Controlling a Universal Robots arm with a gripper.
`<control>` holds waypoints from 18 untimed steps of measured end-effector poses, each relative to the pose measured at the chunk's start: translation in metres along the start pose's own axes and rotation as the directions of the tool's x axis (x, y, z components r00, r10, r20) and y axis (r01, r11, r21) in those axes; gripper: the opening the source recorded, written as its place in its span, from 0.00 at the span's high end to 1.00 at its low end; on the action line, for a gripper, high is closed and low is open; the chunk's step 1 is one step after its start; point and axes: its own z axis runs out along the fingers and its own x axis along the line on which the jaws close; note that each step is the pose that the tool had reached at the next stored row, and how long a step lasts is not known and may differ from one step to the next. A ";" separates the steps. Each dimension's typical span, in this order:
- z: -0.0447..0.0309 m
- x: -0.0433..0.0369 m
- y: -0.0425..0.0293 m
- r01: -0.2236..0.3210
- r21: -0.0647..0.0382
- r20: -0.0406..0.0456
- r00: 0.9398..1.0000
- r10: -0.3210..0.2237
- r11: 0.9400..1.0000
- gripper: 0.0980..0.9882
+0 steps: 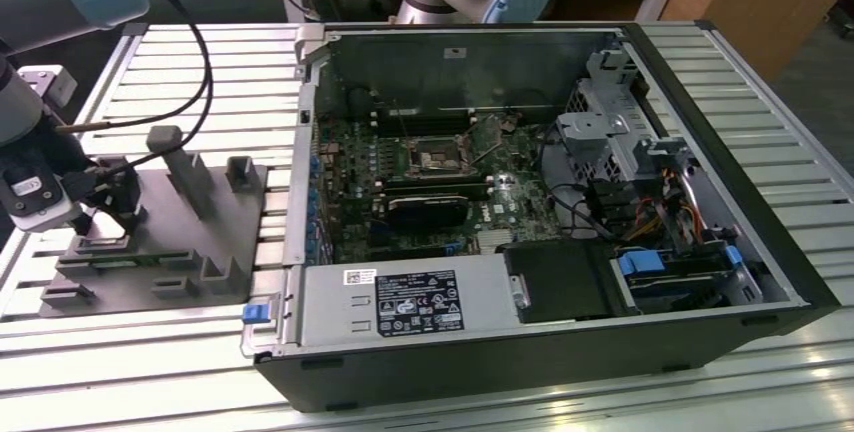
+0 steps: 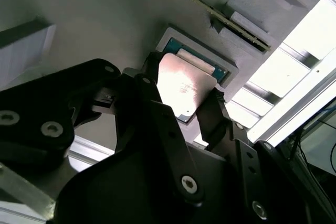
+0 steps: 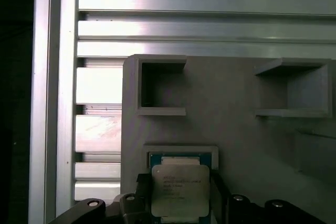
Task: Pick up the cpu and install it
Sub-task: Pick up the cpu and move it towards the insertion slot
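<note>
The cpu is clamped by two opposite edges between the black fingers of the end effector, with its silvery top facing the wrist cameras. It still sits in a shallow square pocket in the grey tray and partly covers it. In the second wrist view it looks slightly tilted against the pocket's frame. Upright blocks rise from the tray near the pocket. The tray lies on the slatted tabletop, beside an open computer case. The case's socket lies well apart from the tray.
</note>
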 end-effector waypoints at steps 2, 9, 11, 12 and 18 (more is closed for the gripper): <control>-0.0044 -0.0001 0.0002 0.000 0.000 0.000 1.000 0.000 1.000 0.51; -0.0167 -0.0004 0.0007 0.000 0.000 0.000 1.000 0.000 1.000 0.51; -0.0186 -0.0004 0.0008 0.000 0.000 0.000 1.000 0.000 1.000 0.51; -0.0189 -0.0004 0.0008 0.000 0.000 0.000 1.000 0.000 1.000 0.51; -0.0241 -0.0004 0.0010 0.000 0.000 0.000 1.000 0.000 1.000 0.51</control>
